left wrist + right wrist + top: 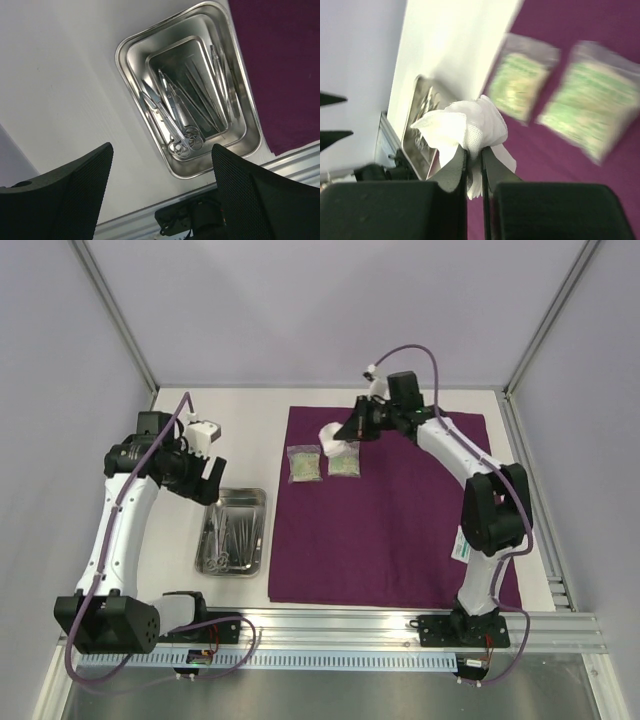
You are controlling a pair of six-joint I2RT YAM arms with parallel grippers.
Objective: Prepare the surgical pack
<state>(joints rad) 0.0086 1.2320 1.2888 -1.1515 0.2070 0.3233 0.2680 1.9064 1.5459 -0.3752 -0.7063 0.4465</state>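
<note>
Tabletop (240,430), white, fills the centre of the top view and bears every part of the pack. The purple fabric sheet (400,540) lies flat across the centre and right of that view. It is spread open, presumably to serve as the wrapper onto which the contents are laid out. The steel tray (240,492) sits on bare table at lower left, just beside the sheet's left edge and not on it; it is judged to be awaiting transfer. The left gripper (205,485) hangs above the tray's upper end with its jaws spread wide and nothing between them, a stance that suits a descent onto the tray or its contents. Two clear packets (304,464) lie side by side near the sheet's upper left corner, flat and slightly apart, apparently set in a row to leave the remaining cloth free. The right gripper (475,155), at the upper centre of the top view, is clamped on a white gauze pad (465,127). The crumpled pad appears lifted off the cloth near the packets, probably for placing beside them. Scissors (170,115) and other slender instruments lie loose on the tray's floor, at the centre of the left wrist view, with the handles towards the lower edge.
</note>
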